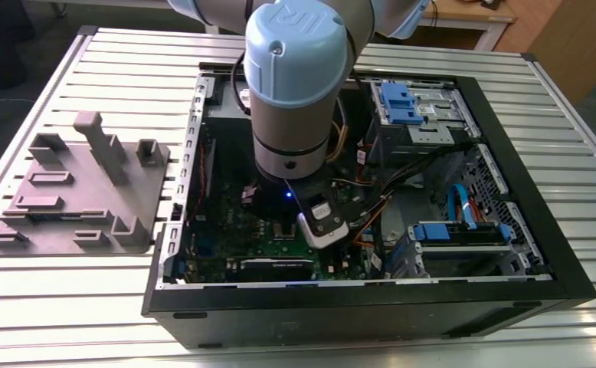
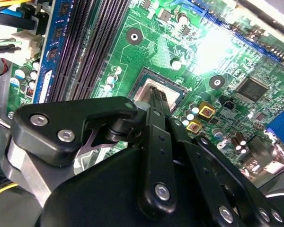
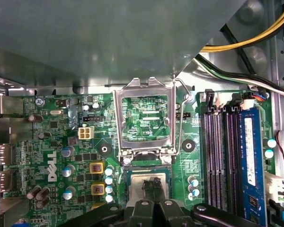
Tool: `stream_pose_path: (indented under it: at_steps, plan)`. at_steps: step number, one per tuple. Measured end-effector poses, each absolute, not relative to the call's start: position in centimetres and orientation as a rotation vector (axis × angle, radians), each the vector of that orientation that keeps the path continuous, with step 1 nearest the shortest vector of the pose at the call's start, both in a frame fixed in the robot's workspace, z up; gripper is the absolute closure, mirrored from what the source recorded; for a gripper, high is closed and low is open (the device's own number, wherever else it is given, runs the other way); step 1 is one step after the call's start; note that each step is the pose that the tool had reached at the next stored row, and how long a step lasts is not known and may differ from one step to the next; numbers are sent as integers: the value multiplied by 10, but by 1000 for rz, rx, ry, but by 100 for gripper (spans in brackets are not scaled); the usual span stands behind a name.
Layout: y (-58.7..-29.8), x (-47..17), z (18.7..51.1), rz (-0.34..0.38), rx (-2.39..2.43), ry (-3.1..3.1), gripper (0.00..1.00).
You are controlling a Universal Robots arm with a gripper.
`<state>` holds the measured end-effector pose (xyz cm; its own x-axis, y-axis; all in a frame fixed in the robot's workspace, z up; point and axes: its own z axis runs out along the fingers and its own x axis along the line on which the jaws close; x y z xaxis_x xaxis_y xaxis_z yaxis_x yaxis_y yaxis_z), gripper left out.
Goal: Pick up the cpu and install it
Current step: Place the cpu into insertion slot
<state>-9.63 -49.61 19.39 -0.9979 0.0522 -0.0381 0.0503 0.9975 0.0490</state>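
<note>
Black fingers (image 3: 154, 188) together, tips on the small silver-grey square cpu (image 3: 137, 183) in its dark socket (image 3: 126, 182).
I think an off-centre press could tilt it and bend the pins.

cpu (image 3: 137, 186) partly hidden beneath the tool (image 3: 154, 183) in the first wrist view, grip unclear

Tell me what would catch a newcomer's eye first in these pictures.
The big arm deep inside the open computer case on the slatted table, with a grey tray at the exterior view's left. In both wrist views, the gripper is right at the silver cpu sitting in its socket on the green board, the socket's metal frame flipped open beside it.
</note>
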Motion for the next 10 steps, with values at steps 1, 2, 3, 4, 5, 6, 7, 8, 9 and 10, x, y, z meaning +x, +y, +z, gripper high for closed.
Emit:
stream_pose_path:
  at_steps: [1, 2, 3, 4, 5, 6, 7, 8, 9, 10]
  plan:
    - [-496, -97, 193, 74, 79, 3100, 90]
    - [-496, -97, 193, 73, 79, 3100, 90]
    - [-496, -96, 192, 73, 79, 3100, 90]
    - [-496, -96, 192, 73, 80, 3100, 90]
    - [-496, -96, 192, 74, 80, 3100, 90]
    - [-496, -96, 192, 74, 80, 3099, 90]
    - [-496, -95, 192, 75, 79, 3099, 90]
    - [-496, -95, 192, 75, 79, 3099, 90]
    - [-495, -95, 192, 75, 79, 3099, 90]
    - [-494, -95, 192, 75, 79, 3099, 90]
